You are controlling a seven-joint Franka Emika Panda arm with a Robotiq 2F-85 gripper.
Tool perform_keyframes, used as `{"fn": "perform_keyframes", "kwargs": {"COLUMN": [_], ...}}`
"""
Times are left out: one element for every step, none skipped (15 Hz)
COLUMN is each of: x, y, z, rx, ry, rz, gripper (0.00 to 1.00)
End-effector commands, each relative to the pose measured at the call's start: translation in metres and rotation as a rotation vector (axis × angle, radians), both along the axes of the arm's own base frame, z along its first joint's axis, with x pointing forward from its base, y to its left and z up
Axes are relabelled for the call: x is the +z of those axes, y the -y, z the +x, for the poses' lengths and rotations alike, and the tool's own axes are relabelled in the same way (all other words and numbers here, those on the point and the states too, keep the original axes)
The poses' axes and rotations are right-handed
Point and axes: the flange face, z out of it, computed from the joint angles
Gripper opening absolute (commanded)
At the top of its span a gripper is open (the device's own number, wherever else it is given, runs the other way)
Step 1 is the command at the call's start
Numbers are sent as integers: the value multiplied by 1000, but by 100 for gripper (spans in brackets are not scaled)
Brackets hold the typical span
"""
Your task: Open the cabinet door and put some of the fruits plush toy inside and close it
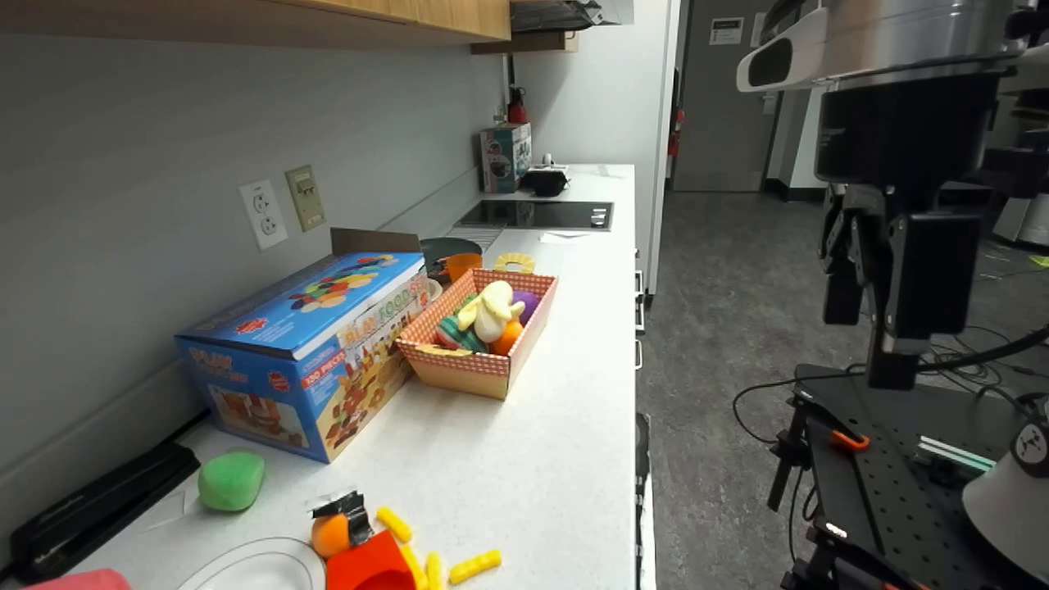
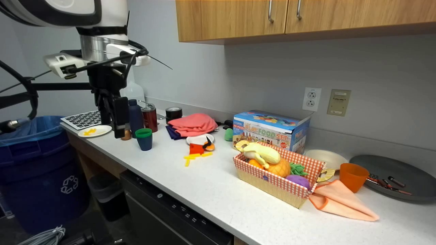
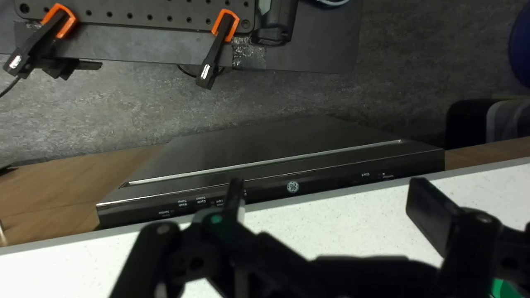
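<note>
Cabinet door (image 2: 231,19) shows its handle (image 2: 270,12) in an exterior view only; tool (image 3: 327,198) gapes wide.

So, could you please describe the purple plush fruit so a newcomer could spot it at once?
On the white counter, find the red-checked basket beside the blue box. Inside, at the end near the orange cup, lies the purple plush fruit, rounded and the only purple toy showing.

A blue box (image 2: 269,131) on the tabletop (image 2: 190,178) reads “PLAY FOOD SET”; the dishwasher (image 3: 281,161) here carries the GE emblem (image 3: 292,187), “Start,” “Cycle Select” and “Wash Temp”; recycling arrows (image 2: 69,185) mark a blue bin (image 2: 41,177).
</note>
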Motion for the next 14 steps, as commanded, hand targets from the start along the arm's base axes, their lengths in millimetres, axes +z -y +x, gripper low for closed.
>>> {"fn": "perform_keyframes", "kwargs": {"x": [0,45,52,69,88,107,125,97,112,120,123,122,121,119], "y": [3,-49,-54,-68,-85,-103,-119,-96,-110,-119,-122,-122,-120,-120], "z": [4,16,18,21,23,24,25,12,12,13,15,18,20,22], "rx": [-24,-25,-33,-41,-47,-53,-72,-39,-47,-51,-53,-56,-60,-62], "ry": [71,110,152,206,257,312,361,313,351,367,371,367,362,358], "rz": [-65,-82,-112,-149,-180,-215,-252,-195,-215,-224,-227,-228,-230,-231], "gripper": [100,100,100,100,100,100,100,100,100,100,100,100,100,100]}}
